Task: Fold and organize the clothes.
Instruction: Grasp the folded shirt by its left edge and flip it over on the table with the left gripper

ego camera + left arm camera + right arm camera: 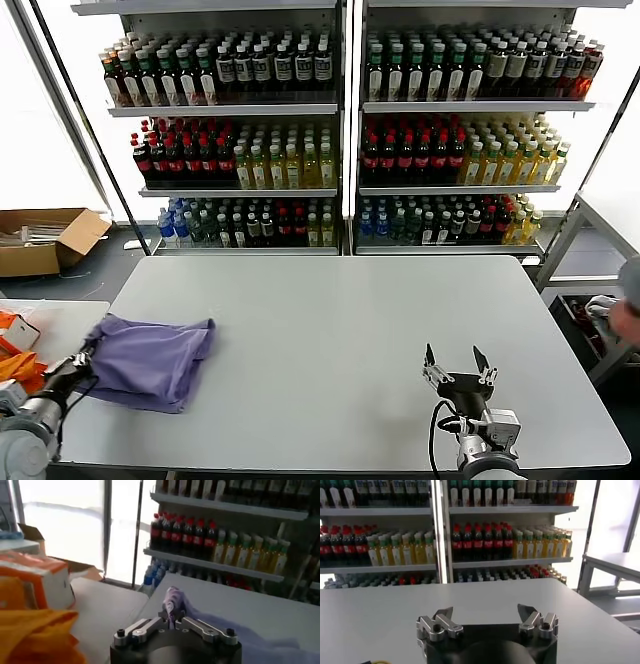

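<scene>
Head view
Table (pixel 330 330): grey-white top, in front of two drink shelves (pixel 345 130) full of bottles.
T-shirt (pixel 150 360): lavender, lying folded and rumpled on the table's left part, near the left edge and toward the robot.
Left gripper (pixel 82 362): at the shirt's left corner, touching the cloth at the table's left edge.
Right gripper (pixel 458 364): low over the table's near right part, well apart from the shirt, fingers spread with nothing between them.
Orange bag (pixel 18 352): on a side surface left of the table, beside the left arm.
Cardboard box (pixel 45 240): on the floor at far left.

Left wrist view
Left gripper (pixel 171 617): fingers drawn together, pinching a bunched tip of the T-shirt (pixel 175 600), which sticks up between them.
Shirt: the rest trails away over the table (pixel 240 610) beside the gripper.
Orange bag (pixel 35 635): close beside the gripper.
Shelves (pixel 220 540): bottles behind the table.

Right wrist view
Right gripper (pixel 486 616): fingers wide apart, holding nothing.
Table (pixel 380 615): bare grey top under it.
Shelves (pixel 445 535): rows of bottles beyond.
</scene>
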`<control>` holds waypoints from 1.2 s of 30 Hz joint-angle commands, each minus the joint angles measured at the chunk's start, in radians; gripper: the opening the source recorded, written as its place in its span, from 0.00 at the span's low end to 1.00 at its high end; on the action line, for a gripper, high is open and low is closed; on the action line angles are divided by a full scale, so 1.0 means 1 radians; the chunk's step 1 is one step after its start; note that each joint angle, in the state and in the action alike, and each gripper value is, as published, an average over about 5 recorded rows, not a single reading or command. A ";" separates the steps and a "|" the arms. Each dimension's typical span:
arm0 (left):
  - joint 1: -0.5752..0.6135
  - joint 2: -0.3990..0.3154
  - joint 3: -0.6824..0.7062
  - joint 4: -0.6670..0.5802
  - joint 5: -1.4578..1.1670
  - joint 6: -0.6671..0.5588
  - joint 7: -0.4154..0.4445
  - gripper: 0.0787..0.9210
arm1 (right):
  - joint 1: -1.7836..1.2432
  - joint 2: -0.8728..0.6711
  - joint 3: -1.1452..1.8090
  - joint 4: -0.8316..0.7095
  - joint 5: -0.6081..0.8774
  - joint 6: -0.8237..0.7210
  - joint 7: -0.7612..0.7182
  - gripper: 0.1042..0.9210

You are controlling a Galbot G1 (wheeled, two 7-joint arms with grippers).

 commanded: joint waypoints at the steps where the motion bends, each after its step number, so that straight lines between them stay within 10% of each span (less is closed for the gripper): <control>1: 0.028 0.181 -0.301 -0.093 0.019 -0.004 -0.031 0.05 | 0.020 -0.001 -0.008 -0.020 0.007 0.001 0.000 0.88; 10: 0.085 0.050 -0.018 -0.287 0.234 -0.036 0.026 0.05 | 0.029 0.011 -0.015 -0.041 0.004 0.000 0.000 0.88; 20: 0.014 -0.164 0.516 -0.186 0.471 -0.104 0.100 0.05 | -0.023 0.019 0.005 -0.035 -0.014 0.011 -0.002 0.88; 36: -0.043 -0.117 0.538 -0.326 0.239 -0.024 0.029 0.05 | -0.043 0.053 -0.012 -0.057 -0.057 0.023 -0.011 0.88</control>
